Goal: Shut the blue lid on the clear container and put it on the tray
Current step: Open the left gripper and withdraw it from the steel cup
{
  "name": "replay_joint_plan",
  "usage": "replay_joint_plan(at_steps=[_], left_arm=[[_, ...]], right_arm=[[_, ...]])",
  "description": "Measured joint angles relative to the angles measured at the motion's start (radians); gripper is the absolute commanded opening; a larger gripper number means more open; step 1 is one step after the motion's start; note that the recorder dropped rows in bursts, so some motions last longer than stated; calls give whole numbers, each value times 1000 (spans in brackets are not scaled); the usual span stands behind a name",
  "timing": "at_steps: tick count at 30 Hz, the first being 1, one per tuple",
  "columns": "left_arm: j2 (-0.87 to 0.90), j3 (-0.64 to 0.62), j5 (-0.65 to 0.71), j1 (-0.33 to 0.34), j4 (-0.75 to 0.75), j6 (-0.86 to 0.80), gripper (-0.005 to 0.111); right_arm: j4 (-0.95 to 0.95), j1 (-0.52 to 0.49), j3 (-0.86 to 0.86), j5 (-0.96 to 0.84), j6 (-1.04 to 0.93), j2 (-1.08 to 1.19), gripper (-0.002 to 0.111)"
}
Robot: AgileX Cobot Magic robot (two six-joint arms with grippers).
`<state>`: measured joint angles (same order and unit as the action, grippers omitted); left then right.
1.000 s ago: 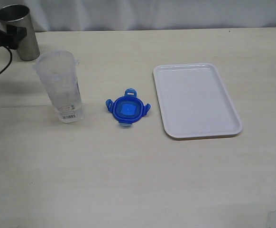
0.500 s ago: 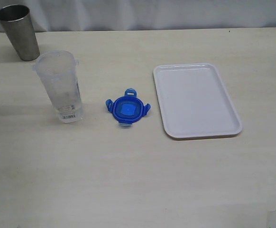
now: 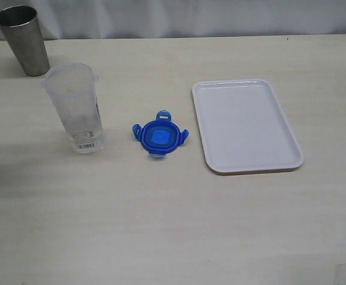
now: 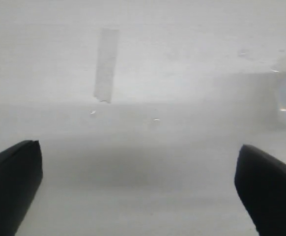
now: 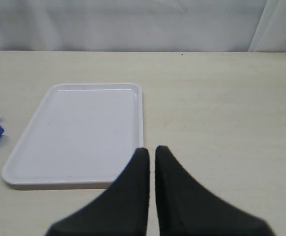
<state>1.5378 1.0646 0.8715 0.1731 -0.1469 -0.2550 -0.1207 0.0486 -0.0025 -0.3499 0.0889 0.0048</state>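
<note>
Exterior view: the container (image 3: 75, 110) stands upright and open on the worktop (image 3: 173, 225). The lid (image 3: 160, 136) lies flat between it and the tray (image 3: 244, 124), touching neither. A metal cup (image 3: 23, 38) stands near, behind the container. No arm is in frame. Judged: lidding is not yet begun. The next move calls for a grasp on the low lid, then seating it squarely on the container's mouth. Room around the lid is ample and the tray is bare. Left wrist view: left jaws spread wide, nothing between them, over a blurred pale surface. Right wrist view: right jaws pressed together, empty, facing the tray, with the lid partly in frame to the left of it.
</note>
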Motion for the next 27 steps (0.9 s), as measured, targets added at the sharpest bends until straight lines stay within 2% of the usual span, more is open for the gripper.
replay_joint_plan(at_steps=[3, 8, 23, 25, 27], left_arm=[[0, 0, -10, 0, -91, -38, 104], [0, 0, -30, 0, -161, -50, 104], [0, 0, -64, 0, -168, -59, 103], [0, 0, -68, 0, -166, -59, 97], [0, 0, -69, 0, -164, -59, 84]], right_arm=[[0, 0, 0, 0, 0, 0, 4], [0, 0, 0, 0, 0, 0, 4], [0, 0, 0, 0, 0, 0, 4], [0, 0, 0, 0, 0, 0, 4], [0, 0, 0, 0, 0, 0, 4]])
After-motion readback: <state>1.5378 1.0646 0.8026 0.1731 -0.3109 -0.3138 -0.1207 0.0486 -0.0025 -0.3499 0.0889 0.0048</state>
